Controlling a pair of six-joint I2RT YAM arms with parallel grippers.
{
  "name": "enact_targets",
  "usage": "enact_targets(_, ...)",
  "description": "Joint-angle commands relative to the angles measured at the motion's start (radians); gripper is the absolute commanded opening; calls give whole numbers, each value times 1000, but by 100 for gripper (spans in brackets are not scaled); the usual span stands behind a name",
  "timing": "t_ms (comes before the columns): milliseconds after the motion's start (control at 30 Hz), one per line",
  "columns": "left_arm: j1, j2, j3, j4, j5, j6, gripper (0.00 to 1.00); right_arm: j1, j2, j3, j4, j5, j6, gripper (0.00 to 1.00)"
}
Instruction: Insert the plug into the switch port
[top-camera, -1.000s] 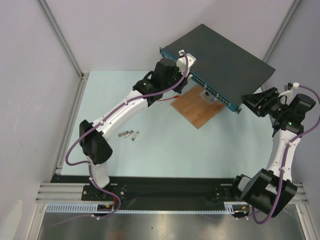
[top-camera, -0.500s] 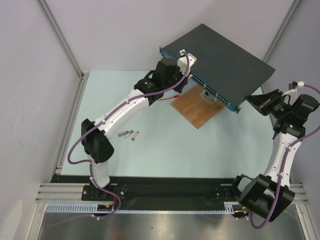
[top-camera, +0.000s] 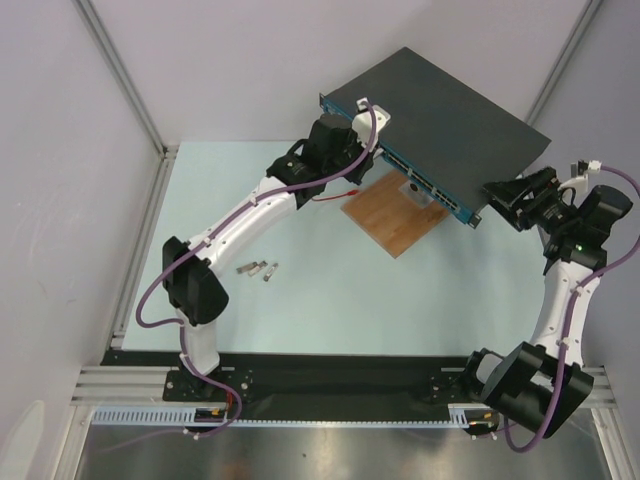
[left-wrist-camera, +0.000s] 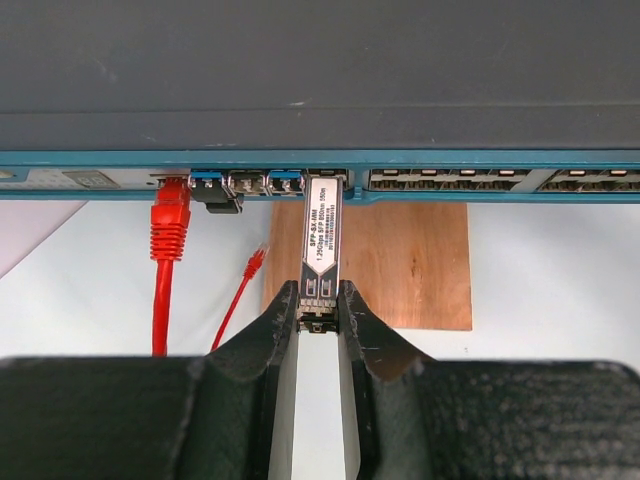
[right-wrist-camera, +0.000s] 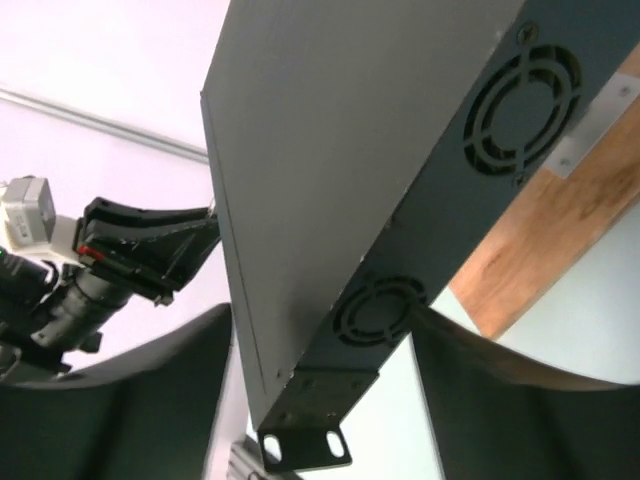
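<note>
The switch (top-camera: 450, 115) is a flat dark box with a blue port-lined front edge (top-camera: 415, 178). My left gripper (top-camera: 358, 152) is at that front edge, shut on the plug (left-wrist-camera: 322, 235). The plug is a slim metal module with a white label, and its tip is at the mouth of a port (left-wrist-camera: 327, 176). The gripper (left-wrist-camera: 320, 303) holds its rear end. My right gripper (top-camera: 497, 197) is open at the switch's right front corner. In the right wrist view its jaws (right-wrist-camera: 325, 395) straddle the fan-vented side of the switch (right-wrist-camera: 400, 260).
A brown wooden board (top-camera: 393, 215) lies under the switch's front edge. A red cable (left-wrist-camera: 166, 265) is plugged in left of the plug, beside ports holding modules (left-wrist-camera: 216, 187). Three small loose modules (top-camera: 258, 269) lie on the pale table near the left arm.
My right gripper opened wider at the switch's corner. My left gripper stayed at the front edge with the plug.
</note>
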Motion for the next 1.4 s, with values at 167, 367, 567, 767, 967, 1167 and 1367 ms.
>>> enact_targets(167,18,-12,54,15,10,15,0,-27,19,-38,39,-27,24,86)
enact_targets(367,18,-19,48,10,16,12,0,-10,33,-78,139,-24,74,87)
enact_targets(567,18,-15,48,6,-7,6,1,56,73,-135,344,-17,200,83)
enact_targets(767,18,-15,48,1,-18,7,0,58,87,-135,371,-23,209,47)
enact_targets(967,18,-15,64,-1,-16,-3,0,70,82,-136,363,-24,198,10)
enact_targets(1167,15,-16,72,-2,5,-16,0,84,77,-135,355,-21,186,0)
enact_targets(1367,7,-6,72,1,-4,-13,0,97,71,-135,358,-21,183,0)
